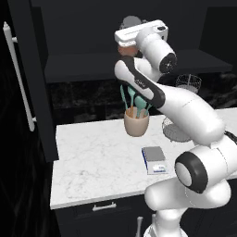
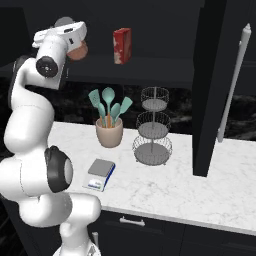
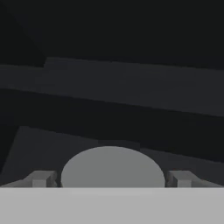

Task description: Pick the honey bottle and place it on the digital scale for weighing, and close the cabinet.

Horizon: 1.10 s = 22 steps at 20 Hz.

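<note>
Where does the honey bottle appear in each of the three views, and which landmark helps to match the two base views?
Left base view: honey bottle at top centre, on the cabinet shelf, partly behind the robot's hand.
Right base view: honey bottle at upper left, beside the hand, left of the red-and-white box.
Hand view: its grey lid at bottom centre, between the fingertips.
Shared landmark: the utensil cup on the counter.
</note>
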Tool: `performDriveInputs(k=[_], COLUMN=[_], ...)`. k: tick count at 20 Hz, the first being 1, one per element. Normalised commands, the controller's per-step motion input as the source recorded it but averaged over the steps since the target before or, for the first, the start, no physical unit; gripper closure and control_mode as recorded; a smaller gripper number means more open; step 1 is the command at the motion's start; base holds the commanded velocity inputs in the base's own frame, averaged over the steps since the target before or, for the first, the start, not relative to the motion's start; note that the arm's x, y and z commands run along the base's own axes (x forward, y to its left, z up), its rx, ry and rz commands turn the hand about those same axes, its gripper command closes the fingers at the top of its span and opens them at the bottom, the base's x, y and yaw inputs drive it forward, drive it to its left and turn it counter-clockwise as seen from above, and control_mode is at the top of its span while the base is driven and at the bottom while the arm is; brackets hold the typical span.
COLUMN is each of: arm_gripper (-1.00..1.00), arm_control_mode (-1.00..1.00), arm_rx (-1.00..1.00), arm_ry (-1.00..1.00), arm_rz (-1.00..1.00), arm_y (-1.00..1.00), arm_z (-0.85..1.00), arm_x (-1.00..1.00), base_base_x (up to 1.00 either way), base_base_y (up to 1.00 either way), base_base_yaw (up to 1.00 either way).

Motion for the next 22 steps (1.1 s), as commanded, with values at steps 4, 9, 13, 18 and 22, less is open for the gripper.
performDriveInputs(k=[4, 9, 13, 18, 22], arm_gripper=[1.00, 1.00, 1.00, 1.00, 1.00], arm_control_mode=[-1.00, -1.00, -1.00, -1.00, -1.00], arm_rx=[0.00, 0.00, 0.00, 0.00, -0.01], arm_ry=[-0.10, 0.14, 0.29, 0.37, 0.24], arm_rz=[0.00, 0.00, -0.01, 0.00, 0.11], arm_y=[0.01, 0.00, 0.00, -0.21, -0.66], arm_z=[0.04, 0.10, 0.32, 0.12, -0.92], arm_x=[-0.97, -1.00, -1.00, -0.99, -0.67], base_base_x=[0.00, 0.00, 0.00, 0.00, 0.00], base_base_y=[0.00, 0.00, 0.00, 0.00, 0.00], base_base_yaw=[0.00, 0.00, 0.00, 0.00, 0.00])
